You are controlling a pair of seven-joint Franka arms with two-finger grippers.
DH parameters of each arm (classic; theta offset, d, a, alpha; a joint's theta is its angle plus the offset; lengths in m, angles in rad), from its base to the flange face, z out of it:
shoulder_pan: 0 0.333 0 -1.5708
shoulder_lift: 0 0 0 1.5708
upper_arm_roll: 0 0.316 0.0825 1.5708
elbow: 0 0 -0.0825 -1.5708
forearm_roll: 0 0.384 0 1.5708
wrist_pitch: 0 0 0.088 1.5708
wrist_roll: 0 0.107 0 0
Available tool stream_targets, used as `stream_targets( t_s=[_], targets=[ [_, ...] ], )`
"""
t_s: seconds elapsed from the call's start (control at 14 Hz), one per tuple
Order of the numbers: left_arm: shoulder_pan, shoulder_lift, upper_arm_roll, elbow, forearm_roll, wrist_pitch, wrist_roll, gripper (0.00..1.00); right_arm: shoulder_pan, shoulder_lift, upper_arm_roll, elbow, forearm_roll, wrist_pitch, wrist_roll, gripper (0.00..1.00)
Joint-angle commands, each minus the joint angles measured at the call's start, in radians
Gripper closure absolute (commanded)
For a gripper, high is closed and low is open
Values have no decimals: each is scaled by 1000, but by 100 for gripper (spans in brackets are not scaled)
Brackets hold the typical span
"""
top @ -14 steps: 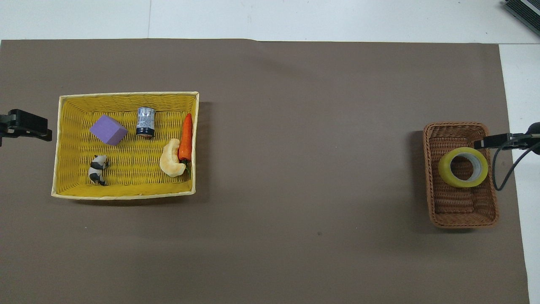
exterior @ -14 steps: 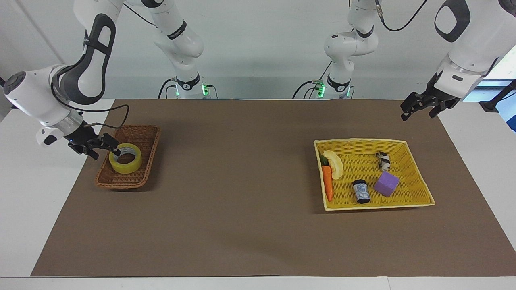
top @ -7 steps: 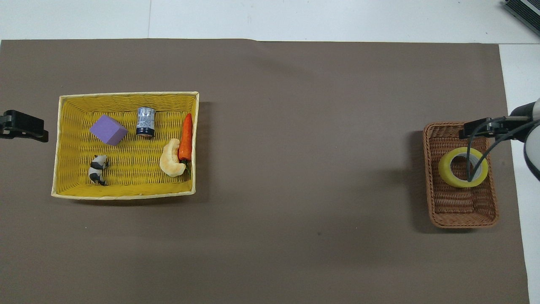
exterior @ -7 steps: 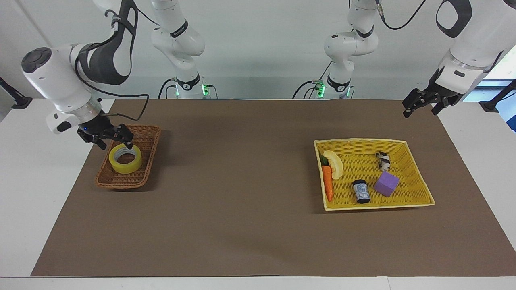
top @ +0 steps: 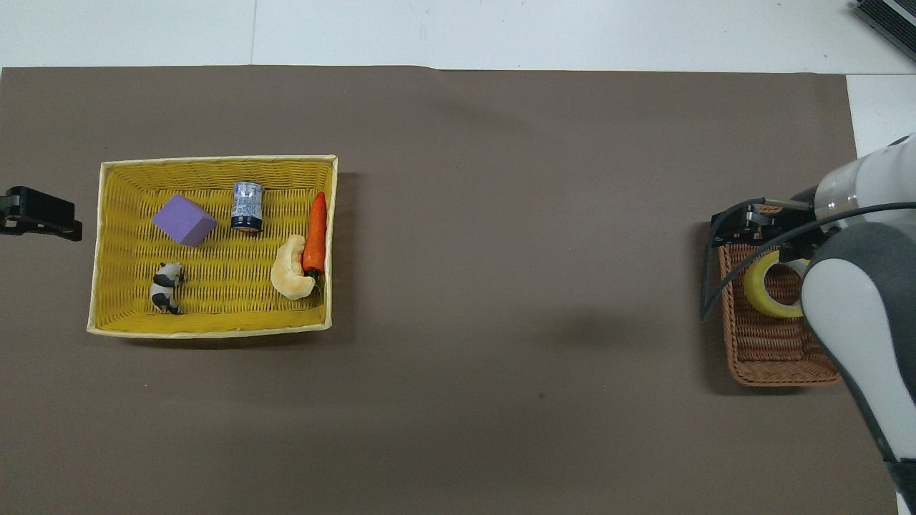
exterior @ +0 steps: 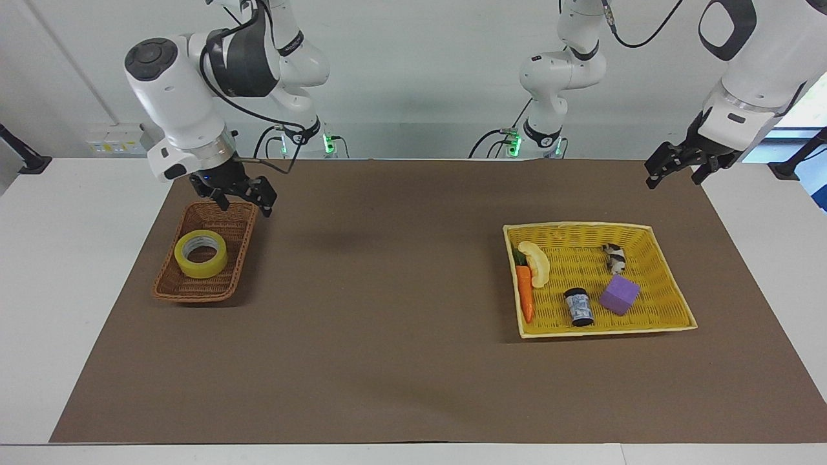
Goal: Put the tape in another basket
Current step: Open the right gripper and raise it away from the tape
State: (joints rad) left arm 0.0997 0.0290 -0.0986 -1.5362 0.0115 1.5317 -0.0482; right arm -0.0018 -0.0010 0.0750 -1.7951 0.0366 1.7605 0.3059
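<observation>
The tape, a yellow roll with a pale core, lies flat in the brown wicker basket at the right arm's end of the table. My right gripper hangs open and holds nothing, over the basket's rim nearest the table's middle and clear of the tape. In the overhead view the right arm hides part of the tape and of the basket, with the right gripper over the rim. My left gripper waits open in the air over the mat's edge, also seen as the left gripper.
A yellow woven basket at the left arm's end holds a purple cube, a small can, a carrot, a pale curved piece and a panda figure. A brown mat covers the table.
My right gripper, which had a finger in the tape's hole, has risen and swung toward the middle of the table. The tape stayed in place. The left gripper barely moved.
</observation>
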Motion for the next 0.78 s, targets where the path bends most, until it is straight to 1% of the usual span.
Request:
stream_targets(
  t_s=[0.0, 0.14, 0.28, 0.36, 0.5, 0.71],
  targets=[
    [-5, -1, -3, 2, 16, -15, 5, 0, 55, -51, 2, -32, -24, -10, 110, 0],
    [-35, -1, 13, 5, 27, 13, 4, 0, 85, -74, 5, -11, -24, -22, 142, 0],
    [-137, -5, 123, 4, 27, 19, 8, 0, 85, -89, 8, 49, -23, -76, 144, 0],
    [-168, -6, 160, 1, 22, 19, 8, 0, 83, -90, 8, 98, -23, -120, 142, 0],
    [-179, -8, 165, 1, 21, 10, 11, 0, 68, -85, 2, 195, -23, -205, 128, 0],
    [-178, -15, 160, -4, 18, 1, 18, 0, 48, -86, -38, 307, -21, -308, 92, 0]
  ],
)
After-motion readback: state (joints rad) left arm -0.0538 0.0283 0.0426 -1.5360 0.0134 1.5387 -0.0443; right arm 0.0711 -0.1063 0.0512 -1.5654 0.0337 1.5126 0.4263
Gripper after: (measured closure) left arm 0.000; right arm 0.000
